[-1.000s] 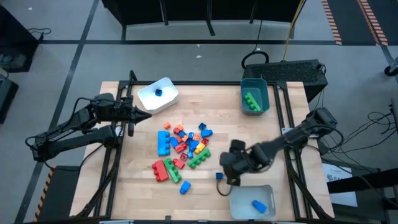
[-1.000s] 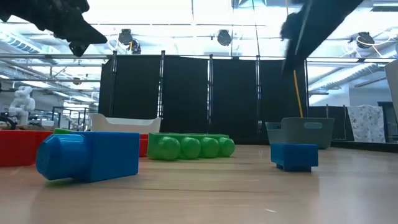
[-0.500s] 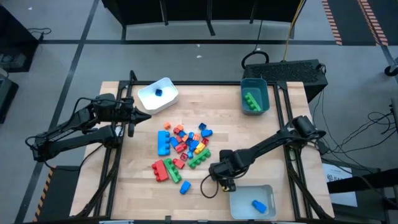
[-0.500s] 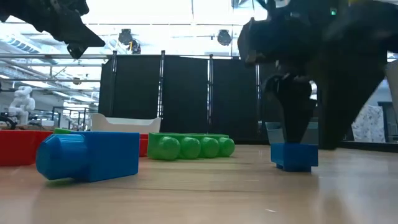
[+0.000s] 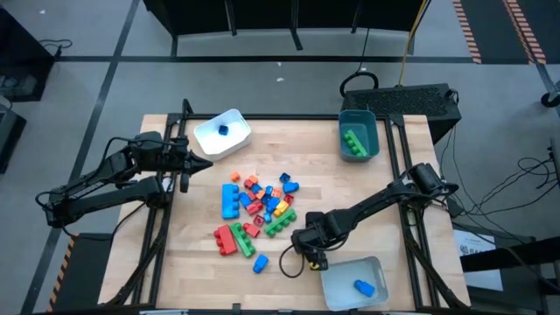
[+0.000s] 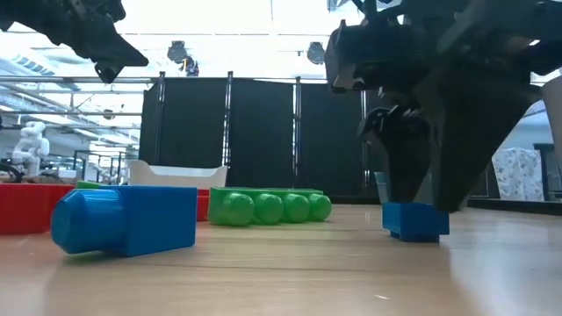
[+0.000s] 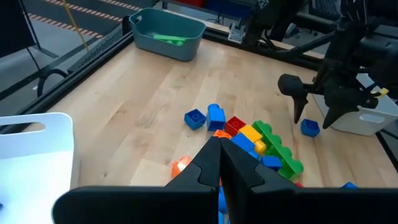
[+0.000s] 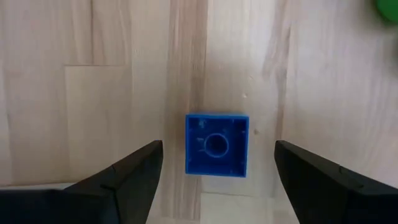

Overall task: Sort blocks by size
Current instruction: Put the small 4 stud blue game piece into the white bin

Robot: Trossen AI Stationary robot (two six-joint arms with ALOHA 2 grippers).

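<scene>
A small blue block (image 8: pixel 216 144) lies alone on the wood near the table's front edge, hollow side up. My right gripper (image 8: pixel 217 148) stands open right over it, pointing steeply down, one finger on each side with a gap between. In the low view its fingers (image 6: pixel 413 171) end just above the block (image 6: pixel 414 219). In the high view the gripper (image 5: pixel 308 250) hides the block. The other blocks (image 5: pixel 258 210) lie in a loose pile at mid-table. My left gripper (image 5: pixel 205 164) hangs shut above the table's left side, holding nothing.
A white tray (image 5: pixel 372 267) with one blue block stands at the near right, close to my right gripper. A second white tray (image 5: pixel 234 121) with a small blue block stands at the far left. A teal tray (image 5: pixel 372 131) with a green block stands at the far right.
My right gripper has come down and gone toward the table's left, from beside the near white tray to just over the lone blue block. It has tipped more steeply downward. The block has not moved.
</scene>
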